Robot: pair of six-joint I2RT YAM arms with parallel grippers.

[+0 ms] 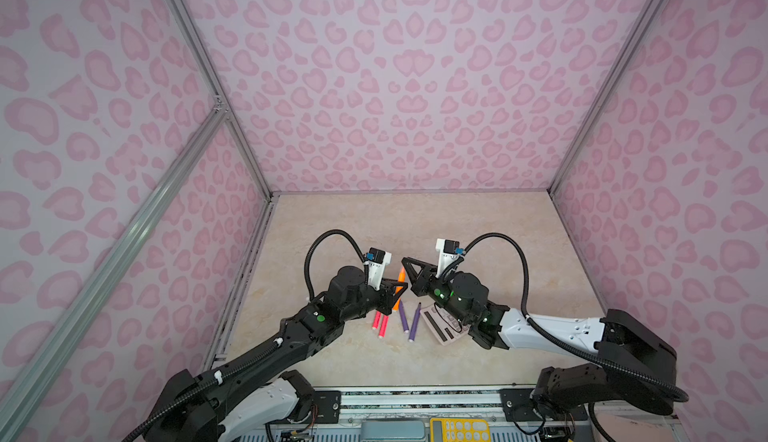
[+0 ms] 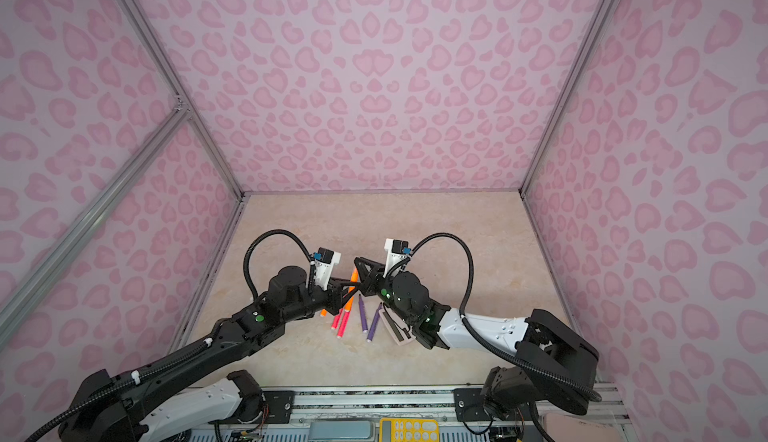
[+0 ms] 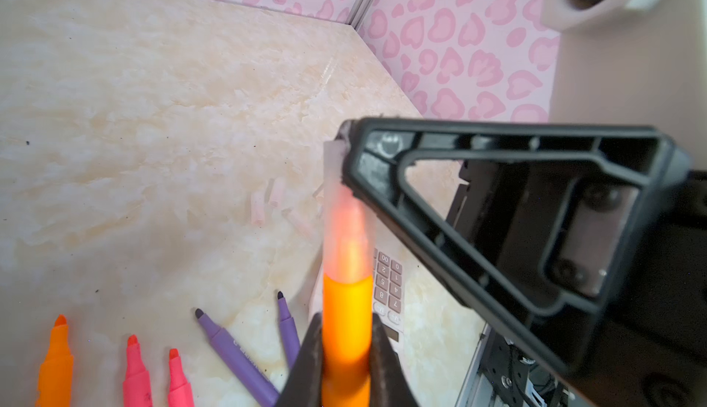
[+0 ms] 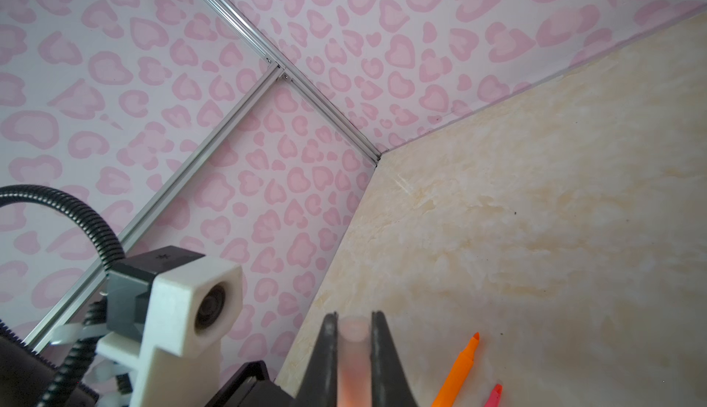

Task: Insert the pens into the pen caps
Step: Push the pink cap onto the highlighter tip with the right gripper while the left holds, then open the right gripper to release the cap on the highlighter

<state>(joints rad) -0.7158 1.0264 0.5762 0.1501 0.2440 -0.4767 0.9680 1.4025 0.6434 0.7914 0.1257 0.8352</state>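
As right pincer (image 4: 354,315) clamps clear cap (image 3: 344,233), orange pen (image 3: 347,317) tip inside.

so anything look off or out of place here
Only the pink calculator seems out of place: it lies beside the purple pens and has no part in capping. The loose clear caps lie scattered at odd angles. Nothing looks spilled or damaged.

Far bench (image 1: 415,219): bare up to the back wall (image 1: 415,86) — open passage.
Middle: left tool (image 3: 347,321) and right tool (image 4: 354,321) meet at a raised orange pen (image 3: 347,301) and its cap (image 3: 336,210), barring the way between.
Near centre: pink pens (image 1: 376,321), purple pens (image 1: 403,319) and a calculator (image 1: 438,325) crowd the bench.
Beyond them: clear caps (image 3: 258,208) lie scattered.
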